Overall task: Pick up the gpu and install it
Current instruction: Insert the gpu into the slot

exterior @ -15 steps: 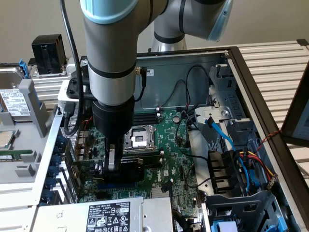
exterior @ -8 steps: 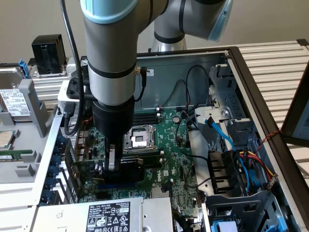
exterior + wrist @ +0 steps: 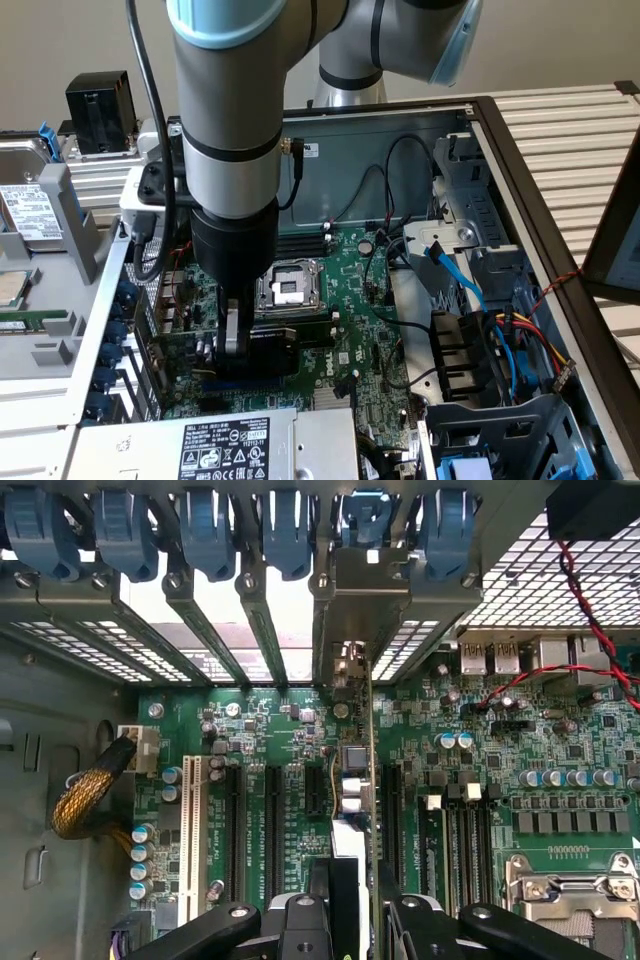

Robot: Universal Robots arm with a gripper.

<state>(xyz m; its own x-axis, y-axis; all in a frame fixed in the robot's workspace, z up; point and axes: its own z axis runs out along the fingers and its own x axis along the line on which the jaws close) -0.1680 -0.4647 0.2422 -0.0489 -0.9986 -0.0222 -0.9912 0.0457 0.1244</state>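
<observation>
Nearest us in the exterior view sits the grey power supply [image 3: 215,445] with its black label, at the front of the open computer case [image 3: 520,170]. Going from that view's left, we see a loose drive cage [image 3: 45,200] outside the case, then the arm [image 3: 230,110] reaching down over the green motherboard [image 3: 350,330]. Our claw [image 3: 232,345] is closed on the gpu [image 3: 265,345], holding it upright just above the board, beside the processor socket [image 3: 288,285]. Further to that view's right, blue and coloured cables [image 3: 500,320] run past the drive bays.

In the wrist view, we look along the gpu [image 3: 352,810] edge-on between the claw's [image 3: 350,920] fingers [image 3: 300,925]; its silver bracket [image 3: 365,600] stands at the rear slot openings, below the blue clips [image 3: 205,525], with the card over the black expansion slots [image 3: 272,820].
</observation>
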